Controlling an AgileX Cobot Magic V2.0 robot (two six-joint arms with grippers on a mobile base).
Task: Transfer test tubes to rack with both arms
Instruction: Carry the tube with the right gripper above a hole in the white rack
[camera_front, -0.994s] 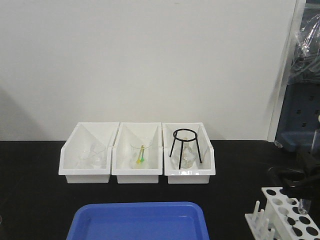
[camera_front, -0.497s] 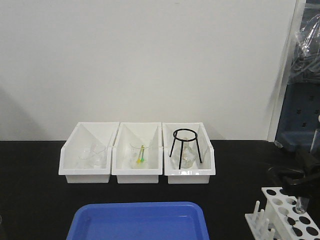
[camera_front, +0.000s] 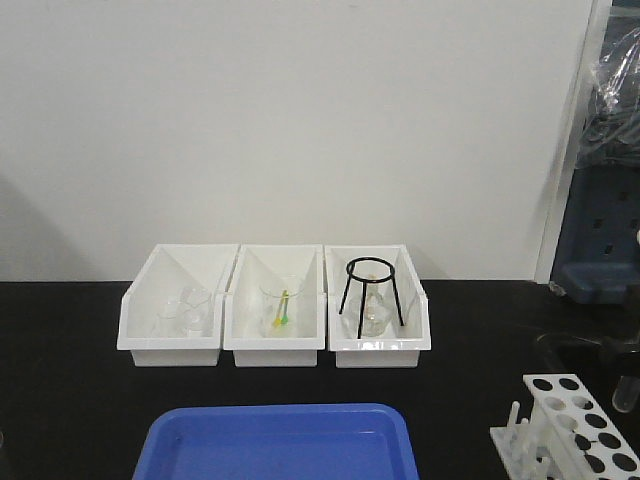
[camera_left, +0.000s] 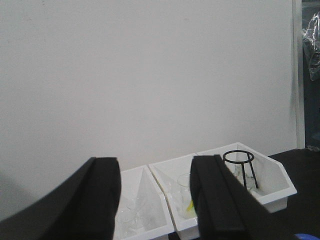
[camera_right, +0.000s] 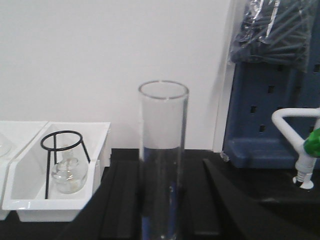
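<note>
Your right claw (camera_right: 165, 210) is closed on a test tube (camera_right: 163, 150). The tube stands upright between the two black fingers with its open rim at the top. Ahead of that claw and to its left sits a white bin (camera_right: 60, 212) holding a black wire tripod (camera_right: 46, 170) with a round glass flask (camera_right: 65, 177) under it. In the front view the same tube shows faintly at the right edge of the frame, and the white rack (camera_front: 570, 410) stands on the black worktop (camera_front: 60, 380) just to the left of the tube. You cannot tell from here how far the tube's bottom sits above the rack's top plate.

Your left claw (camera_left: 157, 200) is wide open, with white bins showing between its fingers. It is raised, and the three white bins lie ahead of it and lower, to its right. The bin with the tripod is the farthest right. A blue tray (camera_front: 280, 440) lies on the worktop on the near side of the bins.
</note>
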